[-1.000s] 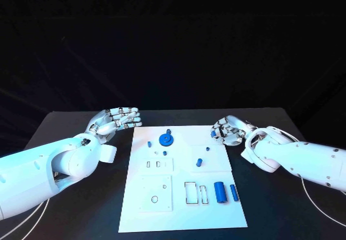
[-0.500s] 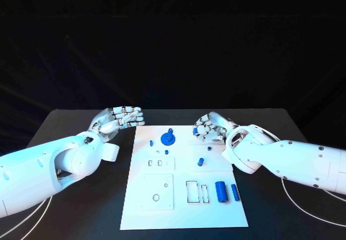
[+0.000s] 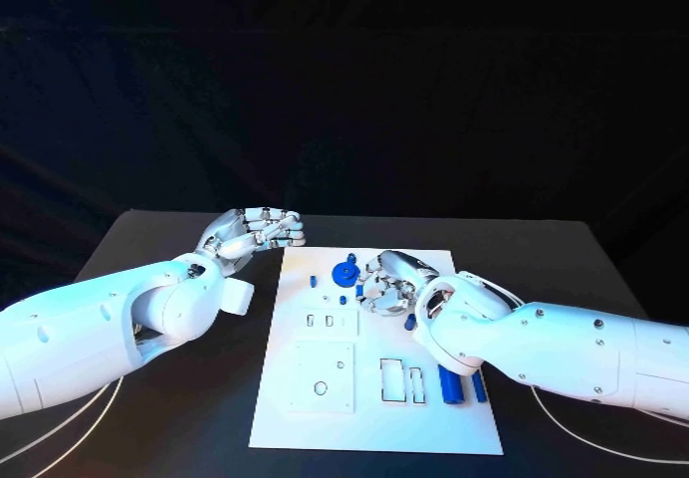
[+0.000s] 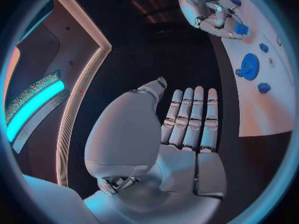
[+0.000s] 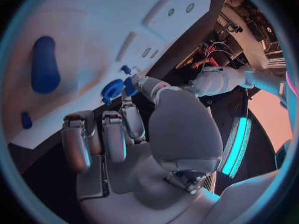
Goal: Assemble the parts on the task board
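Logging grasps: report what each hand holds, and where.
Left hand holds nothing. Right hand seems to pinch a small blue part at its fingertips; which end, cannot tell.

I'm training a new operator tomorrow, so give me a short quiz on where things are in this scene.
1. True or false: the left hand hovers above the task board.
2. Which hand is above the board? A) left hand B) right hand C) both
3. Fill in: seen from the robot, the round blue part sits toward the board's ___ end.

Key: 1. False, it is above the black table, beside the board's far left corner. 2. B. 3. far.
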Available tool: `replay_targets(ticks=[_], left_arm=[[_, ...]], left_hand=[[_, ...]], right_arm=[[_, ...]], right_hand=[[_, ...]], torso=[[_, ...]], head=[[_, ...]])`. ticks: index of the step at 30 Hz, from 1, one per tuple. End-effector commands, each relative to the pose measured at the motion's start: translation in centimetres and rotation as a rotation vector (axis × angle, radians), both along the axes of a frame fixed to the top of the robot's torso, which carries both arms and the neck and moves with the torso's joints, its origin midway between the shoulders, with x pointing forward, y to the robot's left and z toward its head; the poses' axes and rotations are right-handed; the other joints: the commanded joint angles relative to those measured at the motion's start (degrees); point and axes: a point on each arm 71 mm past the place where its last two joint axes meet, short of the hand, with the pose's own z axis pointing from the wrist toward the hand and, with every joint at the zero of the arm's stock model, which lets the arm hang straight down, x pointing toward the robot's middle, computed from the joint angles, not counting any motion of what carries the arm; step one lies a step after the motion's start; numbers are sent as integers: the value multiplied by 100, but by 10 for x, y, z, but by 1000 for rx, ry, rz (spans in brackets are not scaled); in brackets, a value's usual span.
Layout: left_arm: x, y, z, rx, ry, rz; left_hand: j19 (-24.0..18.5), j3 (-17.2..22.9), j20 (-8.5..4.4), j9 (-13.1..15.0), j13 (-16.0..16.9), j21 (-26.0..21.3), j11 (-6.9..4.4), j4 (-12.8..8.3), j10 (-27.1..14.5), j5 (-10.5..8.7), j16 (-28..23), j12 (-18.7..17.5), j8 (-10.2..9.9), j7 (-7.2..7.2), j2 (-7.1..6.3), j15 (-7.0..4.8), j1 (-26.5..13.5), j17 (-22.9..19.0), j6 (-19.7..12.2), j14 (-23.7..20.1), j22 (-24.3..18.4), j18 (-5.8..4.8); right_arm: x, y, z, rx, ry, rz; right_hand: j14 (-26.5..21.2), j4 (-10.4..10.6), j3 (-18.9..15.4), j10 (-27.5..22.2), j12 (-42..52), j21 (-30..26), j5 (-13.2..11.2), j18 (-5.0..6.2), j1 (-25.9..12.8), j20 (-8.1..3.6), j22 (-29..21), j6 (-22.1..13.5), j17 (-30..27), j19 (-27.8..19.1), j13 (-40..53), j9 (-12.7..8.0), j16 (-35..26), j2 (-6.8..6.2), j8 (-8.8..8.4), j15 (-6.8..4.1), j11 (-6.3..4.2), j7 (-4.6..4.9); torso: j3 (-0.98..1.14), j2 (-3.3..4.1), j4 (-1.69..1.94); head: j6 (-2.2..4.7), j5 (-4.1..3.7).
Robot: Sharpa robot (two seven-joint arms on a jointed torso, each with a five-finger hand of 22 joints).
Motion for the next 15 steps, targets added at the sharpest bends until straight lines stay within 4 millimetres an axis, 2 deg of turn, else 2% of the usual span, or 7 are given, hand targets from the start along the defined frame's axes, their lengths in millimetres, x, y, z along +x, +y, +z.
replay_targets(ticks=[1,7,10,15], left_arm=[[0,-4,1,2,-11,-14],[0,-5,1,2,-12,-15],[0,-6,1,2,-13,-16],[0,-6,1,4,-14,-15]], left_hand=[[39,39,10,-17,-7,3,13,10,43,11,-47,-27,-45,79,-29,0,-33,-9,0,31,-4,81],[37,39,11,-18,-7,1,14,13,44,10,-51,-31,-48,80,-34,1,-38,-11,-1,32,-5,80],[34,38,12,-19,-8,-2,16,17,44,8,-55,-35,-51,83,-38,3,-44,-12,-2,31,-7,79],[33,37,12,-20,-8,-4,18,19,44,7,-59,-38,-53,85,-42,4,-49,-13,-3,31,-8,78]], right_arm=[[-5,10,-5,-77,-25,31],[-13,22,-11,-92,-33,65],[-19,28,-13,-97,-38,86],[-23,33,-14,-103,-52,99]], right_hand=[[505,44,-35,79,54,25,3,-39,-114,-62,1507,-3,1031,599,107,212,3,-7,190,-34,-6,-27],[506,60,-55,129,112,25,7,-39,-167,-70,1507,12,1028,599,172,222,3,-25,218,-43,-17,-42],[505,61,-59,137,120,25,4,-39,-175,-72,1507,17,1024,599,181,224,1,-28,224,-46,-21,-46],[505,59,-60,143,127,25,1,-39,-178,-74,1507,20,1021,599,189,226,0,-31,229,-48,-24,-50]], torso=[[4,7,-2],[9,12,0],[7,11,9],[6,11,-7]], head=[[-25,61],[-44,139],[-60,148],[-78,147]])
